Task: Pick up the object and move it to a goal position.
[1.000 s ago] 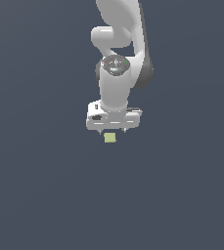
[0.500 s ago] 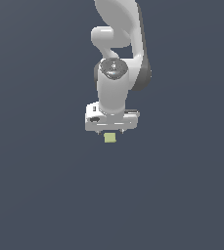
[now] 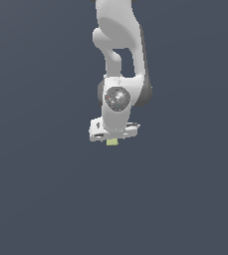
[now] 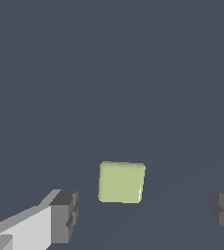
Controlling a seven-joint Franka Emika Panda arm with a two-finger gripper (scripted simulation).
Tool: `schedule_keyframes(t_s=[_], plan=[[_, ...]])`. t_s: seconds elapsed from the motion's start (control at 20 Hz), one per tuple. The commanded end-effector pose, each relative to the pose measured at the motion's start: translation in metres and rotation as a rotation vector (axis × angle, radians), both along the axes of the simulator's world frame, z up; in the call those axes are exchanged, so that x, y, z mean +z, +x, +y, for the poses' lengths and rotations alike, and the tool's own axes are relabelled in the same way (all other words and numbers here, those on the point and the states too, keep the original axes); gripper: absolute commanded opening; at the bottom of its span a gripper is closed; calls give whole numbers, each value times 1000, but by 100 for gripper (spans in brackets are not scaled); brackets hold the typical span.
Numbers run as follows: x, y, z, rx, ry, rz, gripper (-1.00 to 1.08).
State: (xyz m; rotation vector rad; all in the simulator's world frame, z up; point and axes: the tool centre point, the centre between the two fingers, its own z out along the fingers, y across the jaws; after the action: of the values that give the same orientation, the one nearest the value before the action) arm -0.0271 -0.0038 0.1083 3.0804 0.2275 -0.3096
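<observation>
Fingers (image 4: 63,216) spread wide, gripping nothing.
The cube (image 4: 121,182) sits between them, nearer the left one, apparently lined up for grasping.

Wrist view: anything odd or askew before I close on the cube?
Nothing stands out. The cube sits flat and intact between the open gripper's fingers, clear gaps on both sides, slightly nearer one finger.
</observation>
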Motion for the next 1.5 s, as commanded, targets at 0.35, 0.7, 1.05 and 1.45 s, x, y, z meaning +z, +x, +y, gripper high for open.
schedule_keyframes(t_s=[0.35,0.7,1.05,1.45], plan=[[-62,-28,-1,52,-12,193,108],[-76,-35,-2,63,-15,236,108],[-86,-40,-3,62,-14,233,108],[-102,-48,-4,63,-14,236,-100]])
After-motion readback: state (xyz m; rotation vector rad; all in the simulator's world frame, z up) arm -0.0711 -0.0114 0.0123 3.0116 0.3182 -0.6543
